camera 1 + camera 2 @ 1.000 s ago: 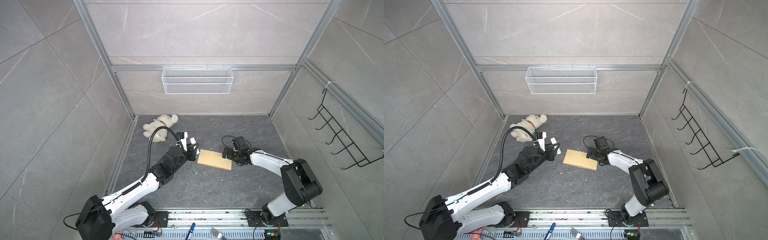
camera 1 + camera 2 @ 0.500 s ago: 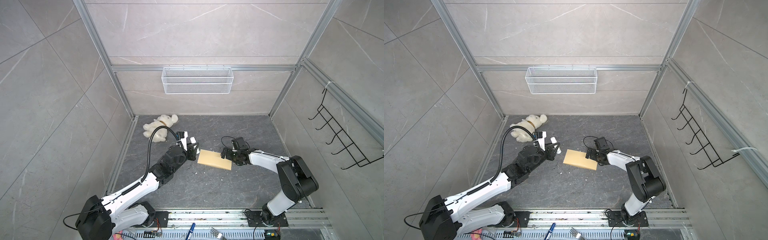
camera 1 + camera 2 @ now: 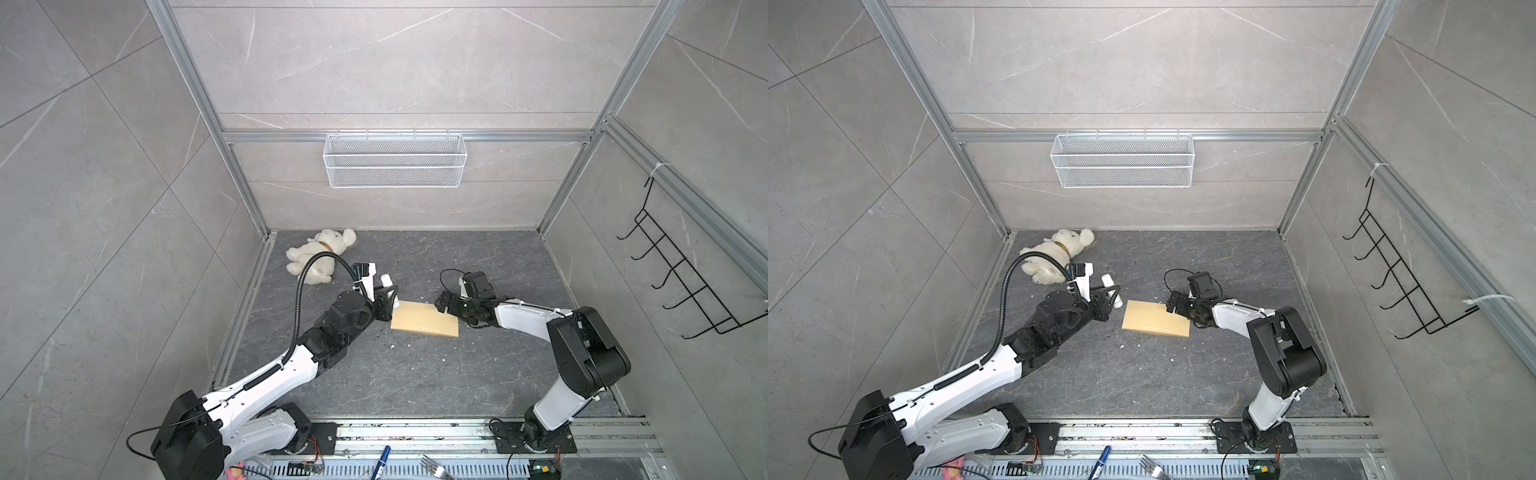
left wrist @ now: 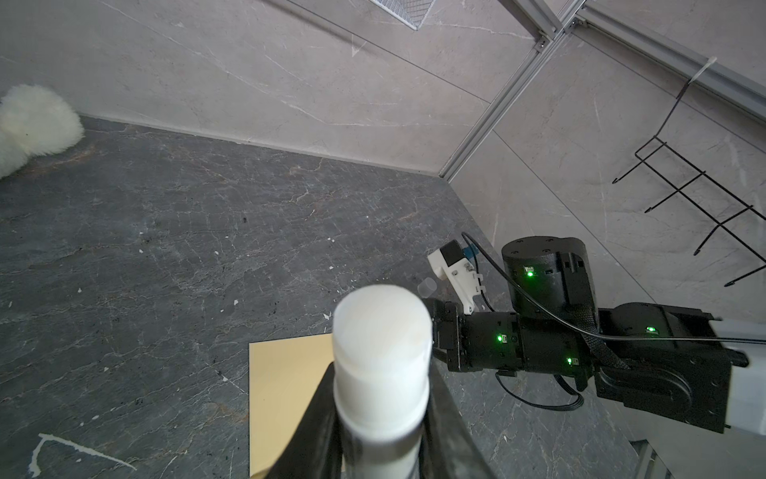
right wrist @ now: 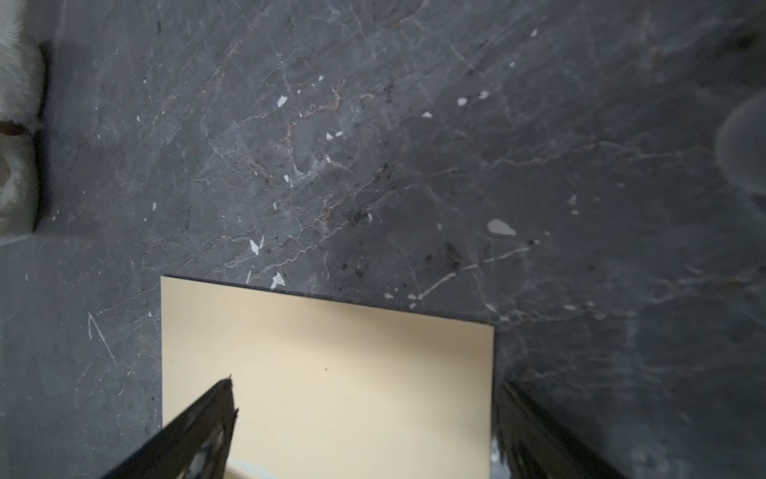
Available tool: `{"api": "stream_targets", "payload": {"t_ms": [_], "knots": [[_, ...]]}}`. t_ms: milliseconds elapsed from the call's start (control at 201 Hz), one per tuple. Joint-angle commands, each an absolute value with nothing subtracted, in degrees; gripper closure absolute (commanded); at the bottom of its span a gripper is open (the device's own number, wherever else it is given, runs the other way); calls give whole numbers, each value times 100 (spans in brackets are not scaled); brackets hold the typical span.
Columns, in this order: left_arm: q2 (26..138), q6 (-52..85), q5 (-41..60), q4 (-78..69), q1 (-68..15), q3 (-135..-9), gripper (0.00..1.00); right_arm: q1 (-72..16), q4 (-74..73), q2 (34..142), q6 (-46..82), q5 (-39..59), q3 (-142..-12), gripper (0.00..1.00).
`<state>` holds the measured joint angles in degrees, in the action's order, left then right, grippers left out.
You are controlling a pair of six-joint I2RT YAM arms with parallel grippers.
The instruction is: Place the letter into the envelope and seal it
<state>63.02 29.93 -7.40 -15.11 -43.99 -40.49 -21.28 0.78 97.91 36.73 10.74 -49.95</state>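
Yellow-tan envelope point(image 3: 424, 325) flat on dark floor point(image 3: 374, 374), between grippers; left gripper point(image 3: 390, 300) clamped on white tube point(image 4: 381, 352), just beside envelope corner; right gripper point(image 5: 364, 414) spread wide over opposite end.

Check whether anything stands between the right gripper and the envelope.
Nothing visible does. The right gripper, jaws open, sits at one end of the envelope, and the right wrist view shows only bare paper between the jaws. The left gripper, shut on a white stick, is at the opposite end.

readable text: none | labels, brands, numbers, signs: none legible
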Motion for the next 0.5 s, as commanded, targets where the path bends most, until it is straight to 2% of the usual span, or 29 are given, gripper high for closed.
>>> {"api": "stream_targets", "payload": {"t_ms": [0,314,493], "knots": [[6275,2943,-694,-1798,-4376,-4271,100,-2123,147,10112,3841,1453,-5012,3],[6328,3130,-673,-1870,-4376,-4263,100,-2191,-381,10341,3859,1862,-5140,3],[6363,3678,-648,-1748,-4262,-4334,100,-2304,-1115,9833,3607,1694,-4881,3]]}}
